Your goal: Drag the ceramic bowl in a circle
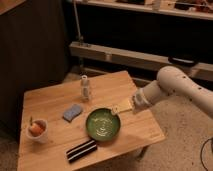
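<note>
Since the ceramic bowl [103, 124] must be dragged, the end effector [120, 107] is moving toward it, still high above the table; closure cannot be determined.

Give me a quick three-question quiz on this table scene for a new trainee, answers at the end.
1. Multiple choice: which thing is nearest the robot's pale two-finger gripper? A) flat blue sponge B) glossy dark green ceramic bowl C) small white bottle
2. True or false: the black-and-white striped block lies inside the bowl.
3. Fill in: the small white cup with orange contents stands near the wooden table's ____ edge, as the camera sees it.

Key: 1 B, the gripper is high above the table, near the bowl's far right rim as the camera sees it. 2 False, the block lies on the table in front of it. 3 Left.
</note>
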